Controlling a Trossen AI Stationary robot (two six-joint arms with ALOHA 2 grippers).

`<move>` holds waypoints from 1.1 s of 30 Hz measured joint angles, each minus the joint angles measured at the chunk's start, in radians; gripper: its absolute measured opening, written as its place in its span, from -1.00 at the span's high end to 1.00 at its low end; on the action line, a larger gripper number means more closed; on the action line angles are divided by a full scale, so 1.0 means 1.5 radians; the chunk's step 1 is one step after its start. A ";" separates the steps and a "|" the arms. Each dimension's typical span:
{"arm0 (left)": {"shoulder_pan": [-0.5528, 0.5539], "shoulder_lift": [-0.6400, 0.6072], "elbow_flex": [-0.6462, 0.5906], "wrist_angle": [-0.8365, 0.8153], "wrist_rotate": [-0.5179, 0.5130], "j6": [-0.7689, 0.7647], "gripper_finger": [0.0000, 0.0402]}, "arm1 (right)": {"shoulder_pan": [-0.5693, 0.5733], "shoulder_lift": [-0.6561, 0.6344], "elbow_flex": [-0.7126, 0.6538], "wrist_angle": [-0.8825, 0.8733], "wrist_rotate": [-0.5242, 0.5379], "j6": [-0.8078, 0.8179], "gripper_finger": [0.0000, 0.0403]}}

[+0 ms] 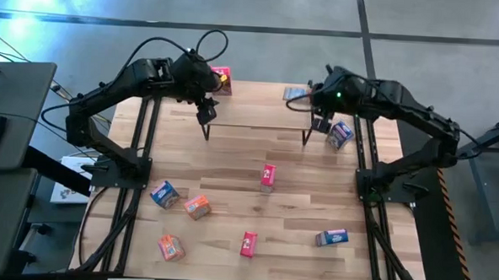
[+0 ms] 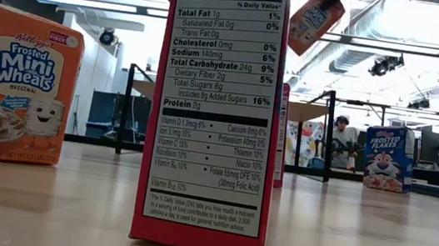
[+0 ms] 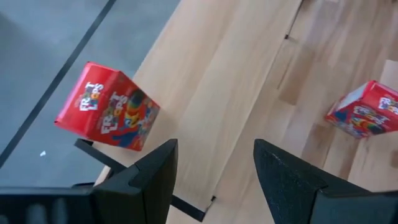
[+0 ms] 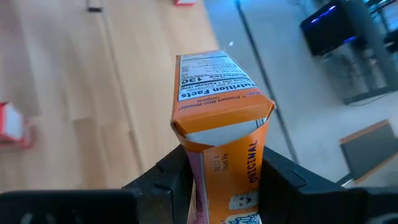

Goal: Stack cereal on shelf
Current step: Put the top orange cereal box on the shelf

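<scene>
One orange cereal box [image 4: 214,118] clamped between the fingers of the right pincer [image 4: 221,186], gripped by one end, raised above the right end of the shelf [image 1: 259,107]. Long axis running straight out from the fingers; in the low view, hanging slantwise from the grip, free end pointing down. Nutrition panel turned toward the wrist camera.

Left pincer [image 3: 214,168] partly open and holding nothing, over the shelf's left end, near a red box [image 3: 109,109] sitting at that corner. Nothing else on the shelf, toward the right.

Seven more boxes scattered on the tabletop [image 1: 231,164] below.

Step in hand, most likely: carrying the orange box to its spot. Next move calls for levelling or righting the box, lowering onto bare board clear of the red one, then opening the fingers.
</scene>
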 joint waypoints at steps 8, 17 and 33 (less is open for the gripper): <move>0.012 0.000 0.000 0.000 0.000 0.000 -0.01 | -0.078 0.000 0.000 0.106 -0.001 -0.113 0.36; 0.012 0.000 0.000 -0.002 0.000 0.000 -0.01 | -0.179 0.000 0.000 0.213 -0.002 -0.211 0.36; 0.011 0.000 0.000 -0.002 0.000 -0.024 -0.01 | -0.292 0.072 0.001 0.249 -0.075 -0.310 0.36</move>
